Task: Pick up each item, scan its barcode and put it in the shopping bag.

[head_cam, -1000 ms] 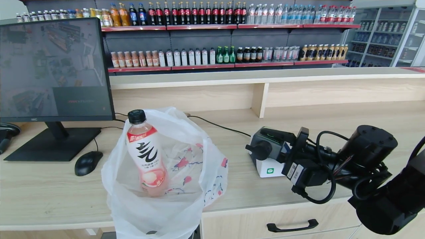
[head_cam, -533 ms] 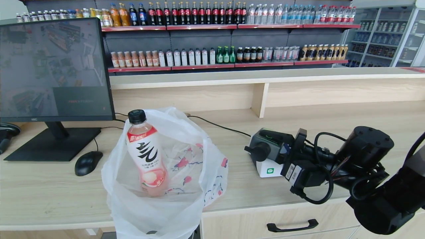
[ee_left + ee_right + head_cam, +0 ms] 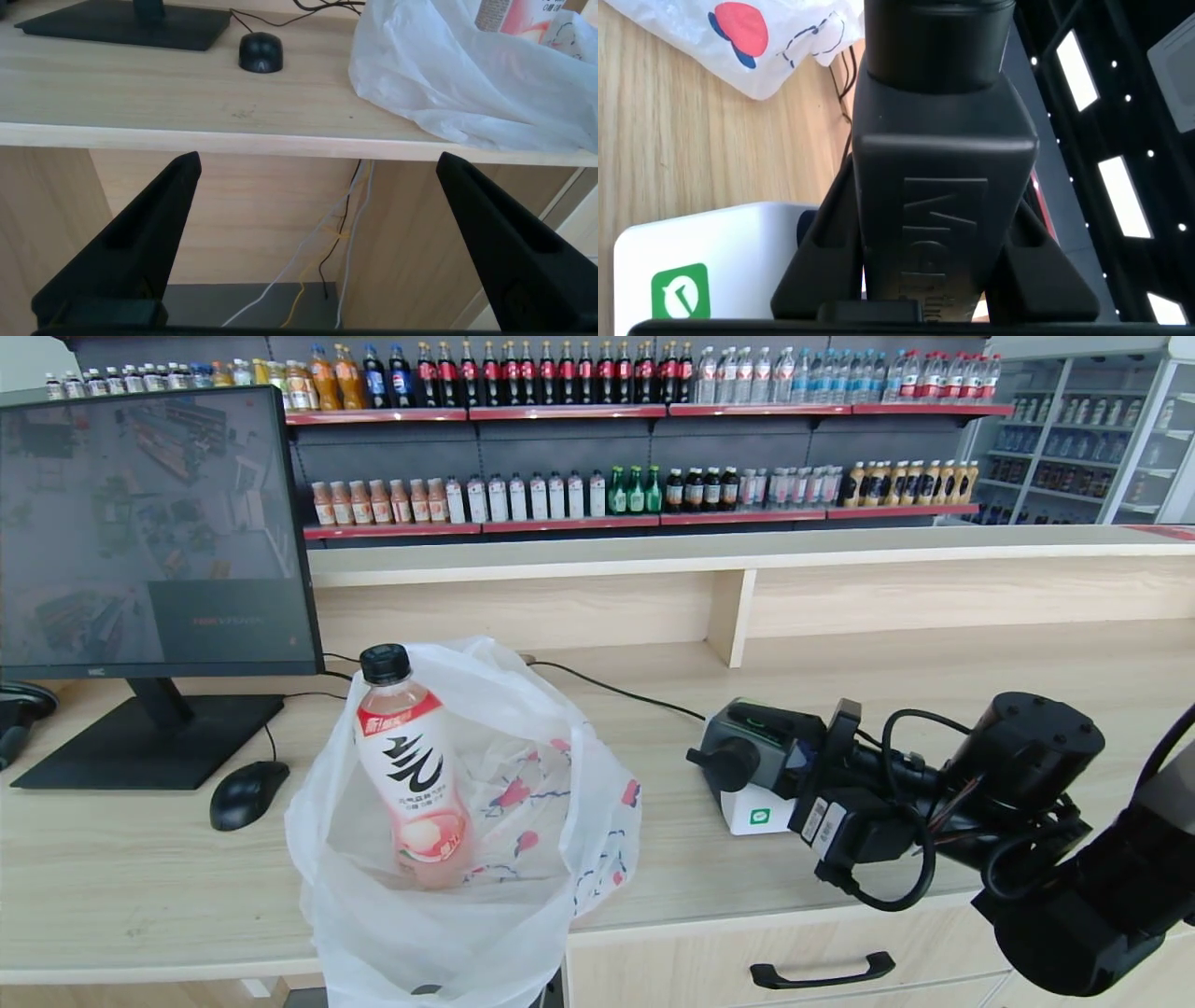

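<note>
At the far left a monitor [image 3: 154, 523] stands on the bench [image 3: 140, 877], with a black mouse [image 3: 247, 793] just in front of its base. The left end effector [image 3: 318, 163] hangs in front of the front edge of the bench, its two black fingers [image 3: 140, 243] spread wide with nothing between them. Its wrist view looks across the bench top at the mouse and the drooping plastic.

Right of the mouse sits the bag [image 3: 569, 821], thin white plastic with red and blue print. Its mouth is open and its lower part spills over the front edge of the bench. The bottle [image 3: 411, 775] stands upright inside it, toward the bag's left side. It has a black cap, a pink drink and a white label with a red band. A dark cable [image 3: 607, 689] runs across the bench behind the bag.

Further right, the scanner [image 3: 747, 742], dark grey with a green patch on top, is above a white box [image 3: 761, 817] that rests on the bench. The right end effector [image 3: 932, 215] is clamped on the scanner, a finger against each of its sides. Below the bench edge here is a drawer with a black handle [image 3: 822, 973].
</note>
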Motion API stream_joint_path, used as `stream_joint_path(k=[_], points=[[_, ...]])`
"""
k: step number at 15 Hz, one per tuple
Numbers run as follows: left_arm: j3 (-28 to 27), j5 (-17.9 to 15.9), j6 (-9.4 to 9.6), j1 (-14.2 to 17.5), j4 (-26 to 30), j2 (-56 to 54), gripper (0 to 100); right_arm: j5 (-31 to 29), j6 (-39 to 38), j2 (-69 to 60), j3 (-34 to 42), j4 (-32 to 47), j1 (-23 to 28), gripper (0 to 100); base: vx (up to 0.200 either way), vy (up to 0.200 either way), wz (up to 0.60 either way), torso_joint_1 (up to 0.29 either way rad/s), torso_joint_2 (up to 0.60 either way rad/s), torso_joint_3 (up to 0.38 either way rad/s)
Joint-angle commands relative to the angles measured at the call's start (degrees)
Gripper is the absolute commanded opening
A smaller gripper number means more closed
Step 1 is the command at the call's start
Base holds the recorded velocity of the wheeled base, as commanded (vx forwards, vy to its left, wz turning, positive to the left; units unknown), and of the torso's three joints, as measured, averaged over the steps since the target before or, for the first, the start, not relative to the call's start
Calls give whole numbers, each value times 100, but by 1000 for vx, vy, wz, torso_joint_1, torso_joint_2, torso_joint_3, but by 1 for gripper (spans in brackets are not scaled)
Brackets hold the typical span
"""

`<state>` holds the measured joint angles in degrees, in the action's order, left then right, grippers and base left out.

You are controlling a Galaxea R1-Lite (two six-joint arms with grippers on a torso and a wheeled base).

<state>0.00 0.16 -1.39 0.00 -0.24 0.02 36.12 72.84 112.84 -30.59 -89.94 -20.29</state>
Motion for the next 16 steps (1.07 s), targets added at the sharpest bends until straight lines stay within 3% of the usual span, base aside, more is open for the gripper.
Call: stream_joint_path(k=[1,7,11,15,16], points=[[0,2,-2,0,-2,-2,100,0,2,-25,0,-6,-2,0,0,0,0,0,0,0],[0,2,-2,0,-2,-2,100,-9,-103,-201,62,-6,-11,0,0,0,0,0,0,0],[0,2,-2,0,-2,-2,100,-9,-692,-658,26,-6,-54,0,0,0,0,0,0,0],[0,2,-2,0,-2,-2,100,-105,-1070,-1062,114,-6,-485,0,0,0,0,0,0,0],[0,2,-2,0,-2,-2,100,-404,-1307,-1299,167,-6,-635,0,0,0,0,0,0,0]])
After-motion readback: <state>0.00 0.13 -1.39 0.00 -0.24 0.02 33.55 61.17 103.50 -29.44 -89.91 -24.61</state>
